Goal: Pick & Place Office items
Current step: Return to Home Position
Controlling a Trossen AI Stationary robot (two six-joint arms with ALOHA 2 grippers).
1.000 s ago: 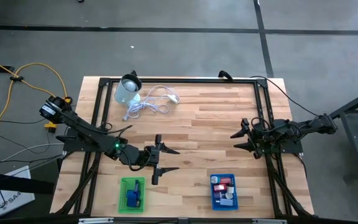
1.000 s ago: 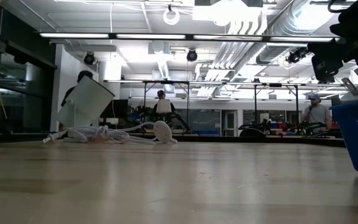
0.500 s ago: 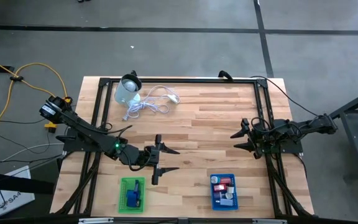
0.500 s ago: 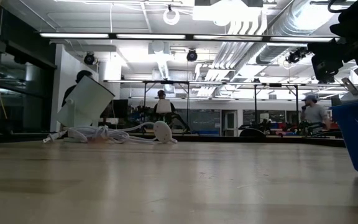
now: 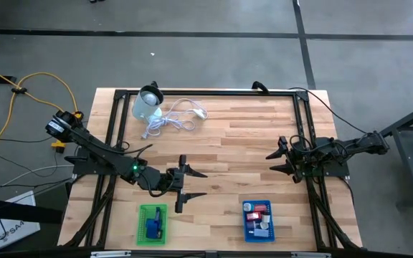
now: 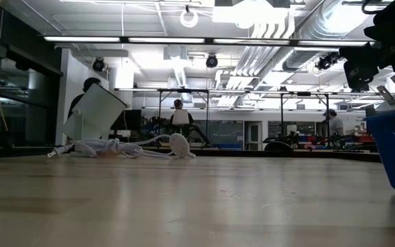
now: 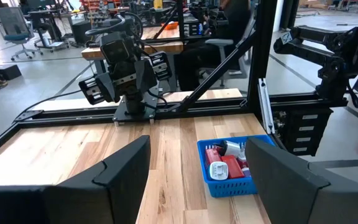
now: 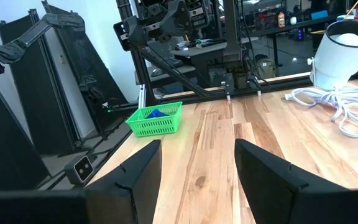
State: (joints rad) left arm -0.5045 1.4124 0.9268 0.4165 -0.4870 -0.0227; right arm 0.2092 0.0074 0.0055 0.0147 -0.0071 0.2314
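Note:
The office items lie in two small baskets near the table's front edge. A green basket (image 5: 153, 223) holds blue pieces (image 5: 153, 228). A blue basket (image 5: 258, 221) holds red, white and grey pieces (image 7: 224, 163). My left gripper (image 5: 193, 184) hovers level and open just behind the green basket, pointing toward the table's right. My right gripper (image 5: 274, 163) stands open at the right side, behind the blue basket, pointing toward the table's left. Neither has anything between its fingers. The green basket (image 8: 156, 118) also shows in the right wrist view.
A pale round lamp (image 5: 148, 105) lies tipped at the far left of the table, with a coiled white cable (image 5: 174, 118) beside it. A black metal frame (image 5: 206, 92) runs along the table's edges. Bare wood lies between the two grippers.

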